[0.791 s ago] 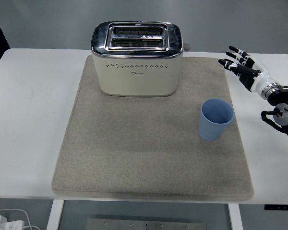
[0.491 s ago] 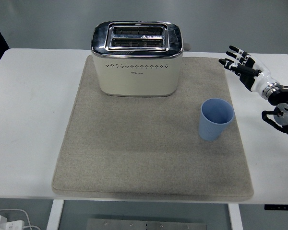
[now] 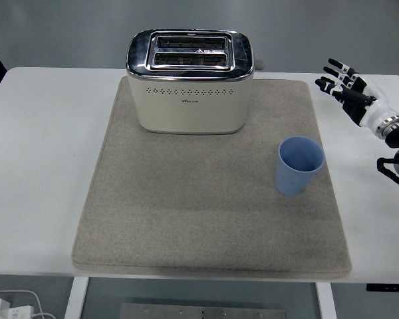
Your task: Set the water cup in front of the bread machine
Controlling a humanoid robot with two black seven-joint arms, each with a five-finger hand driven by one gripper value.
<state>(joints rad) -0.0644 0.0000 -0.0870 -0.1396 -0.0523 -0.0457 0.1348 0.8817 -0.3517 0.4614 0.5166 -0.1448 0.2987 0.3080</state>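
Observation:
A light blue water cup (image 3: 299, 165) stands upright and empty on the right side of a grey mat (image 3: 206, 199). A cream and chrome bread machine (image 3: 190, 80) stands at the mat's far edge, left of the cup and farther back. My right hand (image 3: 349, 86) hovers over the white table (image 3: 40, 146) at the far right, up and to the right of the cup. Its fingers are spread and hold nothing. It is well apart from the cup. The left arm is out of view.
The mat covers most of the table's middle. White cables and a plug (image 3: 10, 307) lie on the floor below the table's near left corner.
My right hand has drawn back to the right and slightly up, away from the cup. The cup and the bread machine have not moved.

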